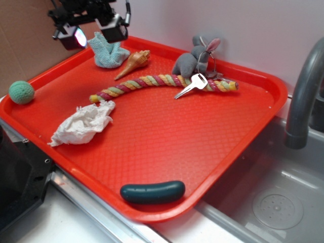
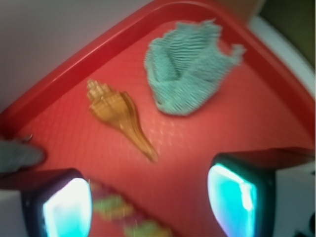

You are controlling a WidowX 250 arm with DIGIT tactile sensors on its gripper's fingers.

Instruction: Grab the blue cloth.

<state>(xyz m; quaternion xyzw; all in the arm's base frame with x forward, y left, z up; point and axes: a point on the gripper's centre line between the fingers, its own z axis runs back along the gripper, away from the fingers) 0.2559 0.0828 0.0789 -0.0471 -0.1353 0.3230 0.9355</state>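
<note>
The blue cloth [image 1: 109, 52] is a small pale teal terry cloth with pointed corners, lying at the far left corner of the red tray [image 1: 202, 136]. In the wrist view the blue cloth [image 2: 190, 66] lies up and right of centre, beside the tan seashell [image 2: 118, 116]. My gripper [image 1: 94, 31] hovers above the tray just left of and over the cloth, jaws wide apart and empty. In the wrist view the gripper [image 2: 148, 202] shows two glowing fingertips [image 2: 66, 207] at the bottom corners, with tray and part of the braided rope toy between them.
A seashell [image 1: 134, 63] lies right of the cloth. A braided rope toy [image 1: 162, 82], a grey plush mouse [image 1: 195, 59], a key [image 1: 192, 86], white crumpled tissue [image 1: 83, 124] and a dark green pickle [image 1: 152, 192] lie on the tray. A teal knitted ball [image 1: 21, 92] sits at its left rim. A faucet [image 1: 304, 91] and sink stand right.
</note>
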